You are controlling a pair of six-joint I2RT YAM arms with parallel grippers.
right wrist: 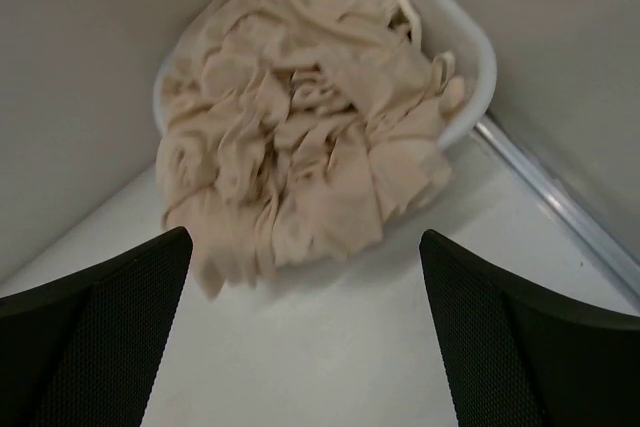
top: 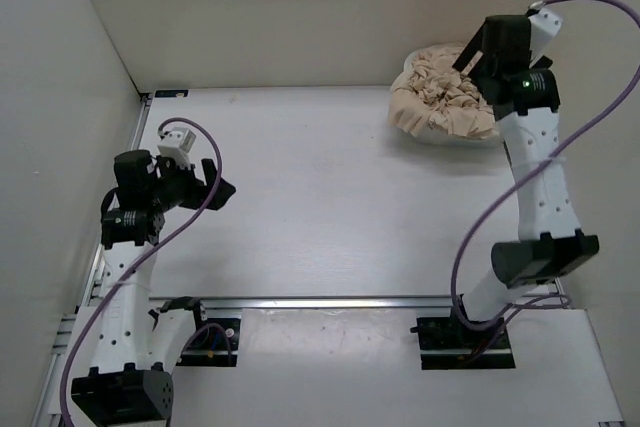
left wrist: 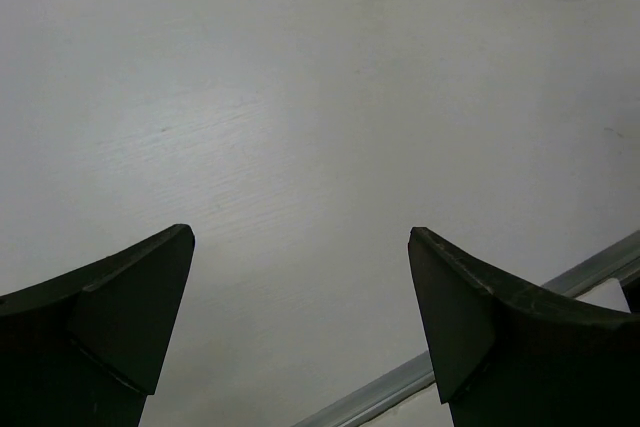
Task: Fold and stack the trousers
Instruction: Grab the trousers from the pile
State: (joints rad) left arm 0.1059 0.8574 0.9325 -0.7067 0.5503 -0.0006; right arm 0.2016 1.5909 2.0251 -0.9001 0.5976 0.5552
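A white table [top: 320, 197] fills most of the view from above. In its far right corner sits a white plastic basket [right wrist: 478, 57] heaped with crumpled beige trousers [right wrist: 310, 137], and some of the fabric spills over the basket's near rim toward the table. The right tool [right wrist: 305, 237] hangs just above this heap, fingers spread wide, touching nothing. The left tool [left wrist: 300, 235] hovers over the table near its left edge, well apart from the trousers, fingers likewise spread wide and holding nothing.
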